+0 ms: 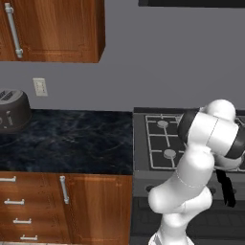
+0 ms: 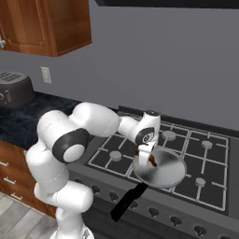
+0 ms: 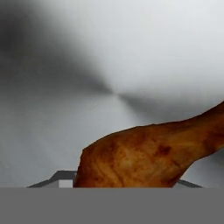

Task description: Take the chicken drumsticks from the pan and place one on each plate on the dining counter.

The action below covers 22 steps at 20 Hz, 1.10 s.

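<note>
The robot's gripper (image 2: 150, 158) reached down into the pan (image 2: 161, 172) on the stove (image 2: 205, 179), jaws clenched on the reddish-brown drumstick (image 3: 148, 153), apparently ready for lifting it out.

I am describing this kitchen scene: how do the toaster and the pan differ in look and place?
The toaster is dark and bulky with a rounded top; the pan is light grey, shallow and round, with a long black handle. The toaster stands on the black marbled counter; the pan sits on the stove. The pan holds a drumstick; the toaster's slots look empty.
</note>
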### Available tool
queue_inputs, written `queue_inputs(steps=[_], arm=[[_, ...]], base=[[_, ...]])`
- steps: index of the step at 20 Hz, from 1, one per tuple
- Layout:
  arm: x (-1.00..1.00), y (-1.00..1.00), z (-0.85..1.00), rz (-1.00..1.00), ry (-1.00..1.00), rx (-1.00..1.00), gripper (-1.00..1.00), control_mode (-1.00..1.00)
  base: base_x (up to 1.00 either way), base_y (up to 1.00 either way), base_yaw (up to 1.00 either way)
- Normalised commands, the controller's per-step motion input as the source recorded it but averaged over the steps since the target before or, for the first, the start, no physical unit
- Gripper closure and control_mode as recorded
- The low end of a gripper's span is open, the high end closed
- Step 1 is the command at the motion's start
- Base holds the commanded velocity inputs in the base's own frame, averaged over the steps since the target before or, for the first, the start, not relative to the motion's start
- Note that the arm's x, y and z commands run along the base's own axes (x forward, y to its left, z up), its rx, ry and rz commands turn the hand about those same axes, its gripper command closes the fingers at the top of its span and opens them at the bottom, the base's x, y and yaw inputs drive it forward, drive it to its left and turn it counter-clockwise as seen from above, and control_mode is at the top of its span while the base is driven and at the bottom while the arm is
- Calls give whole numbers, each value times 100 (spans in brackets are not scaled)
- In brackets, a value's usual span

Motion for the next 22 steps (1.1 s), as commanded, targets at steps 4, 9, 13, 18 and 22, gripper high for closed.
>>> queue_inputs(steps=[4, 9, 13, 18, 22], arm=[[-64, 4, 100, 4, -7, 7, 100, -100], [-96, 33, 88, 34, -24, -4, 100, -100], [-70, 74, 20, 41, -26, -14, 100, -100], [-41, 100, 0, 43, -23, -23, 100, -100], [-52, 100, 0, 39, -14, -36, 100, -100]], base=[[0, 0, 0], [0, 0, 0], [0, 0, 0], [0, 0, 0], [0, 0, 0]])
